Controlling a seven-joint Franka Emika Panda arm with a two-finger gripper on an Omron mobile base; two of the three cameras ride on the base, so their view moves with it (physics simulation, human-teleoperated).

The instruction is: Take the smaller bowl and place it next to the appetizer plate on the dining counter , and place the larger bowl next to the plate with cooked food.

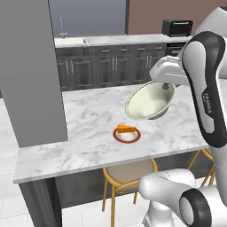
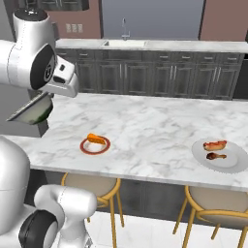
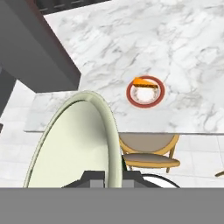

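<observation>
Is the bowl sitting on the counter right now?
No, the smaller bowl hangs tilted in the gripper, up above the dining counter near the appetizer plate.

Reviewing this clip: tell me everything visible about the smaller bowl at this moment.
The smaller bowl is a shallow round bowl, cream outside, pale green inside, with a thin pale rim. It hangs in the air, tilted steeply on edge, above the dining counter. The gripper holds it by the rim. It touches nothing else; the appetizer plate lies below and in front of it.
</observation>
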